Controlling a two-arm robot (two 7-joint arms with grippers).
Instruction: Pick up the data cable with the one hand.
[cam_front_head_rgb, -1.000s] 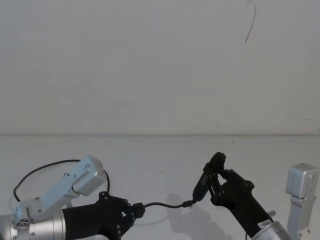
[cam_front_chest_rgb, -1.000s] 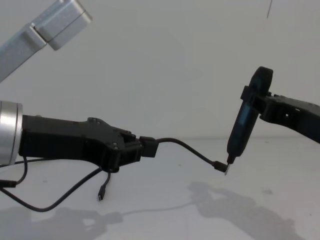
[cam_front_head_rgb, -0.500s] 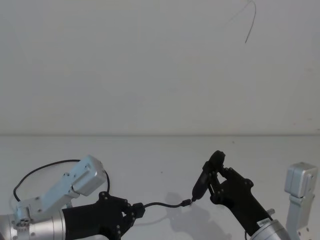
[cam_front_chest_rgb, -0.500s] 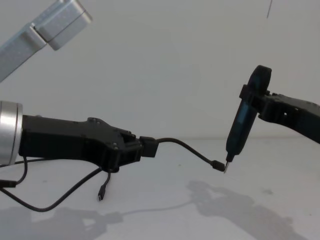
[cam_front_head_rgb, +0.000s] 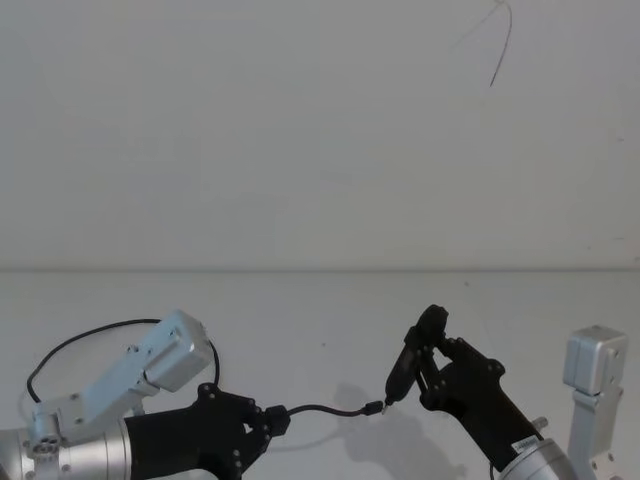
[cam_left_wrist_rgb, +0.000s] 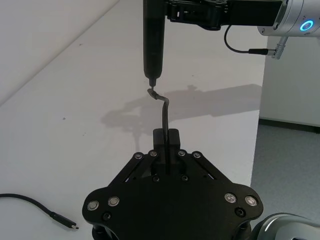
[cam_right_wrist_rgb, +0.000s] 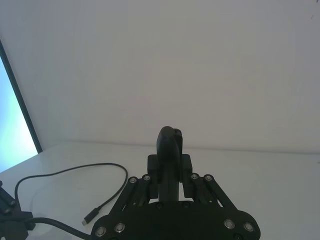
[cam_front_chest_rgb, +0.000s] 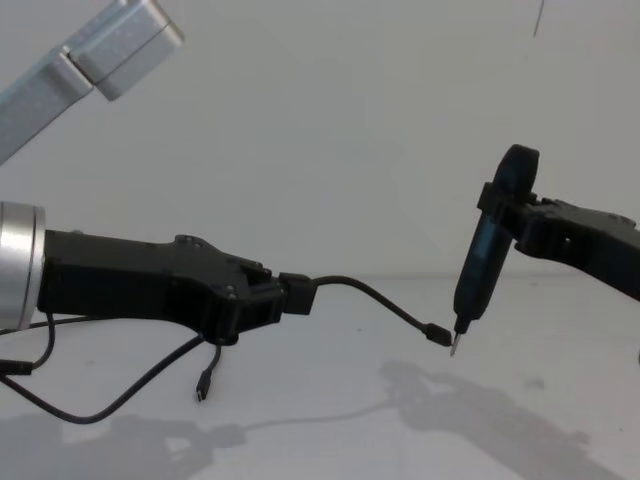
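One end of the data cable (cam_front_chest_rgb: 375, 298) is clamped in the left gripper (cam_front_chest_rgb: 272, 297) jaws and lifted off the bench (cam_front_chest_rgb: 330, 420), while the right gripper (cam_front_chest_rgb: 510, 215) jaws grip the pen tool (cam_front_chest_rgb: 480, 265), its tip just beside the cable's free plug (cam_front_chest_rgb: 437, 335); pickup looks done, next likely mating tip to plug.

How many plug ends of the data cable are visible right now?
2. One plug hangs free beside the pen-like tool held by the right gripper; the other plug lies on the bench beyond the left gripper, which clamps the data cable.

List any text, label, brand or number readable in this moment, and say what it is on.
No text is readable.
A small white sticker on the right arm's wrist behind the right gripper carries print too small to read.
The left gripper, data cable and pen-like tool bear no markings.
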